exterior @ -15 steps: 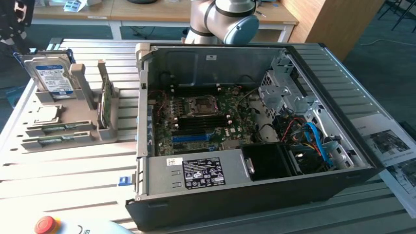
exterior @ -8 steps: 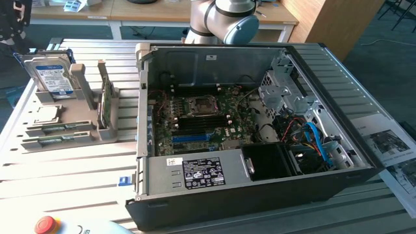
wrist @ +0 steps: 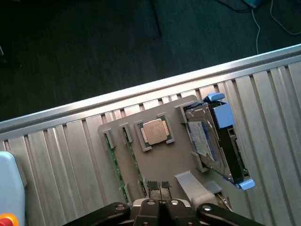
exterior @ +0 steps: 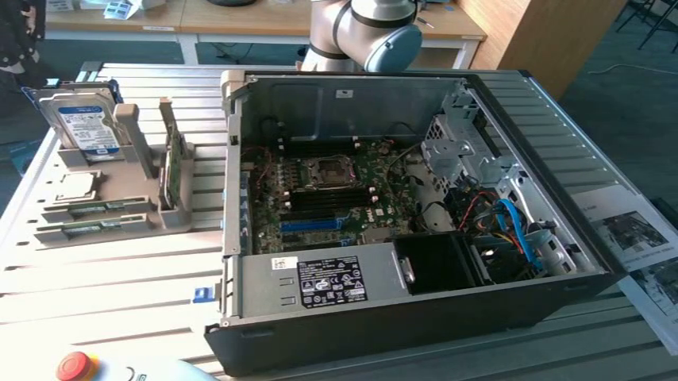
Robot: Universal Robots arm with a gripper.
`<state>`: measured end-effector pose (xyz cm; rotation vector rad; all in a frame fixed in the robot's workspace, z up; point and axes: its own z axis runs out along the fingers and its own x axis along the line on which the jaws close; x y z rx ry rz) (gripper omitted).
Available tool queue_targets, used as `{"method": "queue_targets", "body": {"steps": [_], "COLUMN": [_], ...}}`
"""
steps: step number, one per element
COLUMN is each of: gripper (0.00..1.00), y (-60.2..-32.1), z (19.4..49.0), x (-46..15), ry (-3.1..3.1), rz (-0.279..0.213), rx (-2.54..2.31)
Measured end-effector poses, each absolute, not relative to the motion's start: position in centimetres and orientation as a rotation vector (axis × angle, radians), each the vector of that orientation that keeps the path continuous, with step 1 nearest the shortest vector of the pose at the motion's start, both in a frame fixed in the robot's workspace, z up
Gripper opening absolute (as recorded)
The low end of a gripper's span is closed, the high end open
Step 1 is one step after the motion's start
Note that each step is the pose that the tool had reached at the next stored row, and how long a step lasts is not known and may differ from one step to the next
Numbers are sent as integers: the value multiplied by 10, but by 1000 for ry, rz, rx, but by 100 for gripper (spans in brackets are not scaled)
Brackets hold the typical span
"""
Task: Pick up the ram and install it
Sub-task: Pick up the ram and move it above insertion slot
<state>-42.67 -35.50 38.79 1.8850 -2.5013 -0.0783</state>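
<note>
Gripper [wrist: 159, 186] first: I am holding its 2 fingertips pressed together with nothing between them, and I am looking past them onto the grey fixture [wrist: 164, 162] on the slatted table [wrist: 61, 155]. My arm [exterior: 366, 32] is standing behind the open computer case [exterior: 424, 333]. In the exterior view an expansion card is standing in an upright holder of that fixture, between the case wall and the silver hard drive [exterior: 87, 127], well apart from the motherboard [exterior: 366, 194]. The ram is the 2 green sticks [exterior: 90, 209] lying in low slots nearer that camera. I am judging the ram to be light and stiff but thin and brittle, so it is calling for a gentle pinch, not a hard squeeze. Its upper long edge is standing free, so I am reckoning the best hold is across the 2 flat faces near the middle, where it should balance, clear of the contact edge that I take to be sitting down in the holder.
</note>
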Motion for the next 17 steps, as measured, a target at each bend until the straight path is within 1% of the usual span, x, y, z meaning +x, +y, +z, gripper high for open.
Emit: {"method": "queue_targets", "body": {"steps": [12, 17], "gripper": [10, 10], "y": [-355, -355], "z": [388, 388], "x": [-427, -427], "ry": [-2278, -2263], "rz": [-76, -76], "rx": [2141, 2157]}}
